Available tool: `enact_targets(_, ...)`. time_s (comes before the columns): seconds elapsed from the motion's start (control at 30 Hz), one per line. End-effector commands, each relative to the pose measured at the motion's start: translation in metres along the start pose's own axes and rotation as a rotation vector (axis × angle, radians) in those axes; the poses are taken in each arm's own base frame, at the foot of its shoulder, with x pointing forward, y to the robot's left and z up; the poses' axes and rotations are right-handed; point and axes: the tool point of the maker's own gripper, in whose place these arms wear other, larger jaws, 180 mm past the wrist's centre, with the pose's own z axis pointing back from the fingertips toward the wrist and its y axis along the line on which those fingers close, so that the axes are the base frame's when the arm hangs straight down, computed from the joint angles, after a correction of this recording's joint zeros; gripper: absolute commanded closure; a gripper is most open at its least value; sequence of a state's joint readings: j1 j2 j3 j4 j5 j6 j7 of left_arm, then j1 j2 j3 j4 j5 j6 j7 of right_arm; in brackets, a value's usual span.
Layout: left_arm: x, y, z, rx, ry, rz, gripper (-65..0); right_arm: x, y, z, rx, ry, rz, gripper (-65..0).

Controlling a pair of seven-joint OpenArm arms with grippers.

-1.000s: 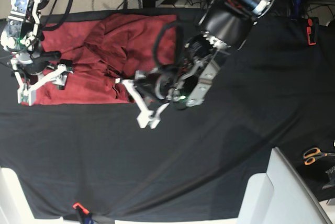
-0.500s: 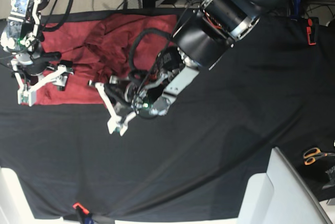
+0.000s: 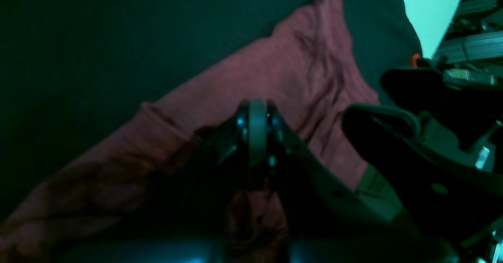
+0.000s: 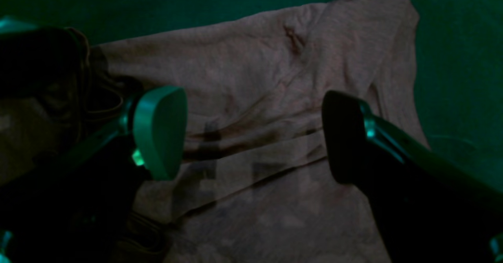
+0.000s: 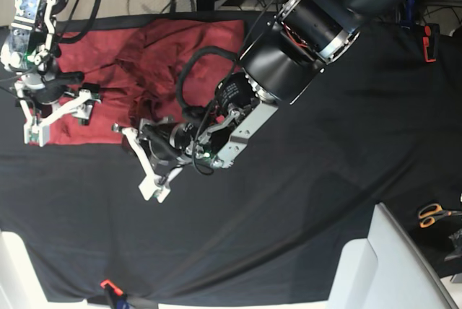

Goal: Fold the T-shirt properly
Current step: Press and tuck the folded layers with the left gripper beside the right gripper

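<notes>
So the T-shirt (image 5: 155,63) was lying rumpled on the black-covered surface (image 5: 346,150), up in the far left part of the base view. The left gripper (image 3: 257,137) had its jaws pressed fully together, and there was a bit of red fabric bunched right under them, so it looked pinched on the shirt's near edge. The right gripper (image 4: 251,137) sat over the shirt's left end with its jaws spread wide, nothing between them, just cloth below.
</notes>
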State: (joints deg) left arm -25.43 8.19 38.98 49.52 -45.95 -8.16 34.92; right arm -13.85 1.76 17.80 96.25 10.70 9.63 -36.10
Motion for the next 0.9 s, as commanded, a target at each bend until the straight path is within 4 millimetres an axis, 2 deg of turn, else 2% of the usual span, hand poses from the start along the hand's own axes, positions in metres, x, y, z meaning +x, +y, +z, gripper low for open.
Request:
enact_targets(0.0,0.029,-0.016,0.003,-0.034,-0.058,-0.032,0.0,0.016,-0.001,0.002,0.001,-0.051,0.006,-50.3)
enact_targets(0.17,0.009,0.021,0.006,0.120,0.009,0.021,0.0,0.016,0.001,0.002,0.004,-0.050,0.006,-50.3)
enact_targets(0.23,0.001,0.032,0.006,0.184,0.024,-0.014,0.0,0.016,0.001,0.002,0.004,-0.050,0.006,-50.3)
enact_targets(0.33,-0.003,0.031,0.002,0.214,0.041,-0.074,0.0,0.015,0.001,0.002,0.005,-0.050,0.005,-50.3)
enact_targets(0.4,-0.010,0.032,0.001,0.221,0.048,-0.078,0.0,0.015,0.000,0.002,0.004,-0.050,0.004,-50.3)
enact_targets(0.6,-0.012,0.030,0.001,0.210,0.049,-0.073,0.0,0.015,-0.001,0.002,0.001,-0.049,0.002,-50.3)
enact_targets(0.73,-0.013,0.008,-0.002,0.086,0.052,-0.118,0.0,0.015,0.001,0.002,0.005,-0.048,0.005,-50.3)
enact_targets(0.87,0.004,-0.005,0.001,0.039,0.007,-0.091,0.0,0.018,0.003,0.001,0.010,-0.054,0.009,-50.3)
